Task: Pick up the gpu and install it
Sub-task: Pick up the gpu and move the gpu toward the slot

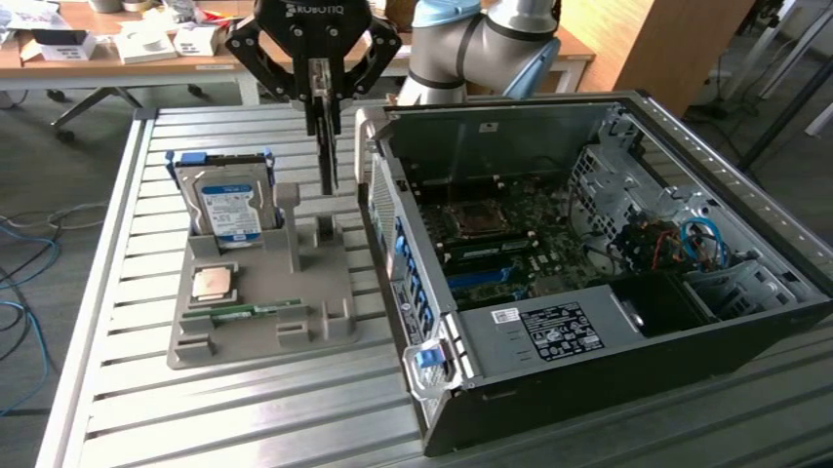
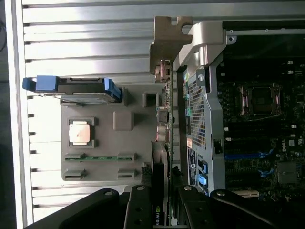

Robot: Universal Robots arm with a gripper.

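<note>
The pick-up part of the task is judged to be done. The gpu (image 1: 331, 161) is seen edge-on as a thin dark card hanging upright from the hand (image 1: 323, 122) in the upper middle of the exterior view. It is held over the strip between the grey holder tray (image 1: 248, 336) and the open computer case (image 1: 625, 292). Its lower end is seen just above the tray's upright posts (image 1: 292, 219); whether it is fully clear of them cannot be told.

The install part is not yet done. The card is outside the case, and the motherboard (image 1: 521, 244), in the middle right of the frame, is seen with nothing from the hand set into it.

The rest of the tray is untouched. The hard drive (image 1: 228, 200) stands at its far end toward the exterior view's left, and the processor (image 1: 215, 283) and the green memory stick (image 1: 248, 312) lie nearer the lower left. All of this is carried by the slatted metal bench (image 1: 195, 419).

The arm (image 1: 482, 39) is brought in from the top of the frame, behind the case, with the hand pointed straight down. In the wrist view the hand (image 2: 161, 193) is seen pinching the gpu (image 2: 159, 162) across its two flat faces. One finger (image 2: 139, 205) is pressed on each side, and the card's end bracket (image 2: 167, 40) is at the end farthest from the grip.
</note>
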